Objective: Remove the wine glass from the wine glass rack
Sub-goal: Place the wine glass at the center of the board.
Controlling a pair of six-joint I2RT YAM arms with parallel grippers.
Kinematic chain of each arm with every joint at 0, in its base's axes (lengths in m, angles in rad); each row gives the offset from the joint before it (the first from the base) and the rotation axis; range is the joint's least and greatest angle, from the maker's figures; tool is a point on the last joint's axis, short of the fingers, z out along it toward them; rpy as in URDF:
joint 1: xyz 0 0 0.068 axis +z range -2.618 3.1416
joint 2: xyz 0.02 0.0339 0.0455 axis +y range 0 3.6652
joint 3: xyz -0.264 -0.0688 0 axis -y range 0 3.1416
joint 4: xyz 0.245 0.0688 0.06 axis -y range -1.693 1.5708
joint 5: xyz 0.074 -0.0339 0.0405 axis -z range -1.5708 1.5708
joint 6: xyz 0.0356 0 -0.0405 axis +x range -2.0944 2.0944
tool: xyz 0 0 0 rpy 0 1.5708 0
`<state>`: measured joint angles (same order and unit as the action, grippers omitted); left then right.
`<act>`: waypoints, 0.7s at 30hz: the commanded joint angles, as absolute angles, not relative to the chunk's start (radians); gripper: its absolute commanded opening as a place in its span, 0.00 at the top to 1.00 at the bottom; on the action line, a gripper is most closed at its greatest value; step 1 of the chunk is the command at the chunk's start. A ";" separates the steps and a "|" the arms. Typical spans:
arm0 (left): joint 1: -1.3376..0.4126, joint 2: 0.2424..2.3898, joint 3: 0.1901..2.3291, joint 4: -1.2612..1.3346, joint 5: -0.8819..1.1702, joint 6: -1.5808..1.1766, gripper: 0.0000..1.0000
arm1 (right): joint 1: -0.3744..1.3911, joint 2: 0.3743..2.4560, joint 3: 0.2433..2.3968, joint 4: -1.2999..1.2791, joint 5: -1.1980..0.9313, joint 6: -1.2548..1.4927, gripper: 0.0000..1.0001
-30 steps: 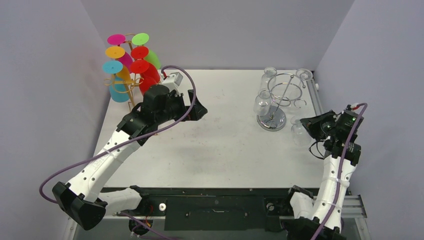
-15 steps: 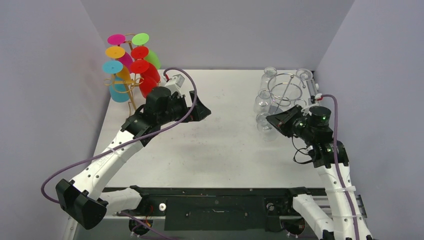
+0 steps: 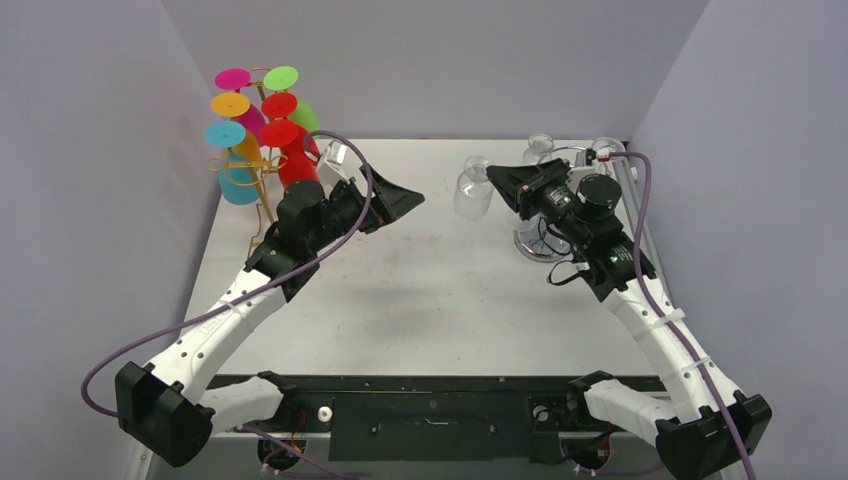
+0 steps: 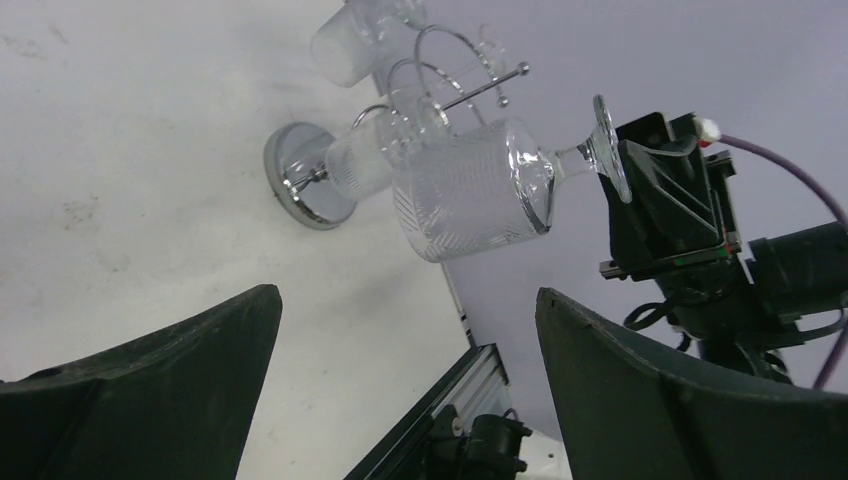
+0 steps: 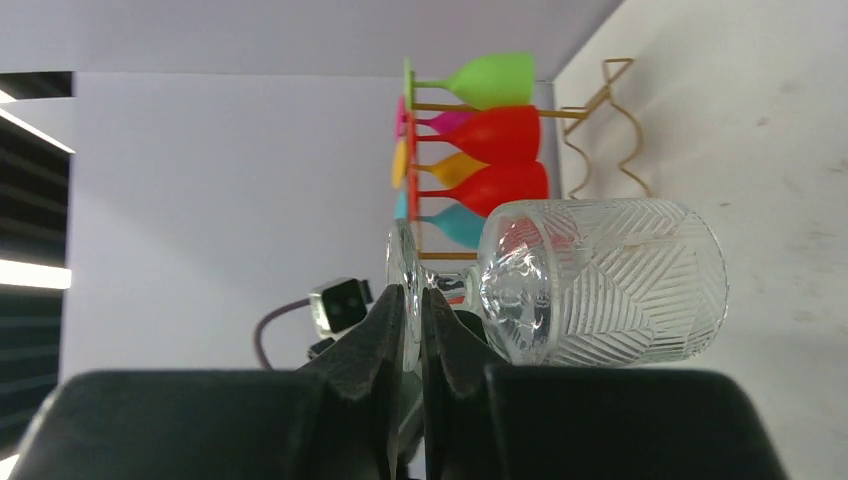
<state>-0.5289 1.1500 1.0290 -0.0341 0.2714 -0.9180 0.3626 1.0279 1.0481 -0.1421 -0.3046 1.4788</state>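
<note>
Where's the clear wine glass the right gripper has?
Top view, right half: clear wine glass is clamped by its foot in the right gripper, hanging upside down just left of the chrome rack.

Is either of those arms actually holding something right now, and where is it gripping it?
The right gripper pinches a clear wine glass by the edge of its flat round foot. The left gripper is open and holds nothing.

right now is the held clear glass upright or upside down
Upside down: the wine glass points its mouth at the table like the hanging coloured glasses, foot pinched in the right pincer.
</note>
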 commanded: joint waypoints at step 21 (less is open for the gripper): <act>-0.517 1.253 1.024 0.806 0.354 -1.355 0.04 | 0.516 1.168 1.228 0.460 -0.200 1.875 1.00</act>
